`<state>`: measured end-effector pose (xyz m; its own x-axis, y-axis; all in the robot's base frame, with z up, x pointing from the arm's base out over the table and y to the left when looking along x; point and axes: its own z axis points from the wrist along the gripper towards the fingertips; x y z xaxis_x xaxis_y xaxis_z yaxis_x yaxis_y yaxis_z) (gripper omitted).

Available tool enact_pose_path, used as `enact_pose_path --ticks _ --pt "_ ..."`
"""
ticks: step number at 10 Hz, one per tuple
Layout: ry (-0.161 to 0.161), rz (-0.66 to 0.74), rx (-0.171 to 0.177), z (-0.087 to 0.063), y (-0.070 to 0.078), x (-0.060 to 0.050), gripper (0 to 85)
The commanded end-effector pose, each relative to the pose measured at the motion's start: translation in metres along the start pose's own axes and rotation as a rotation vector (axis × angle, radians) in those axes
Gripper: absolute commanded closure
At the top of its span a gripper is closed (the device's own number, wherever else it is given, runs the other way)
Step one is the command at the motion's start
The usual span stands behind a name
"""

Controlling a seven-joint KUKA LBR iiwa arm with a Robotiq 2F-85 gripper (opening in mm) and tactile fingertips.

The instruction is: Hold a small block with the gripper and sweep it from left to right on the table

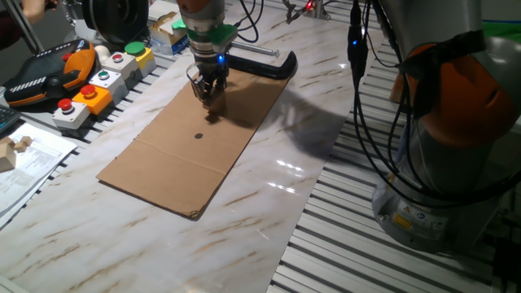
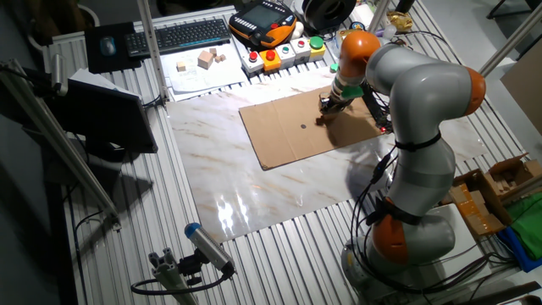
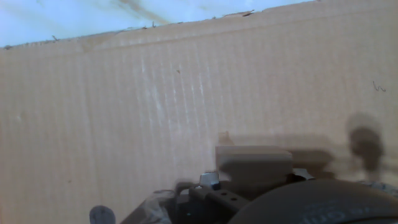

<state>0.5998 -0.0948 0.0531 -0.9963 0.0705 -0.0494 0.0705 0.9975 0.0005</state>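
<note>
Gripper (image 3: 249, 186) pinching the small block (image 3: 254, 163) — seemingly — over cardboard sheet (image 1: 163, 163) on marble table (image 1: 269, 212).

White table (image 1: 269, 212) showing thin brown veins; plain brown cardboard sheet (image 1: 163, 167) bearing one dark dot (image 1: 199, 135); black gripper (image 1: 209, 96) glowing blue under a green ring; light-tan small block (image 3: 254, 163); red, green and yellow buttons (image 1: 96, 77).

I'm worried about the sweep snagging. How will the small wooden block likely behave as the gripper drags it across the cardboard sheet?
The small block looks like a plain, stiff wooden cube, so it should slide rather than roll. It is probably light. The cardboard sheet looks matte and may grip it somewhat; its fold crease could catch an edge. The gripper is low over the sheet.
</note>
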Motion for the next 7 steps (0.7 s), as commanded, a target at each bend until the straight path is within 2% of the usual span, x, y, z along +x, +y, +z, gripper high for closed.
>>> enact_pose_path --ticks 1,4,7 --pt "0.000 -0.004 0.000 -0.0010 0.0007 -0.0004 84.3" --pt "0.002 -0.008 -0.011 -0.0013 0.0021 -0.0010 84.3" --pt "-0.002 -0.014 -0.003 -0.0008 0.0060 -0.0020 84.3"
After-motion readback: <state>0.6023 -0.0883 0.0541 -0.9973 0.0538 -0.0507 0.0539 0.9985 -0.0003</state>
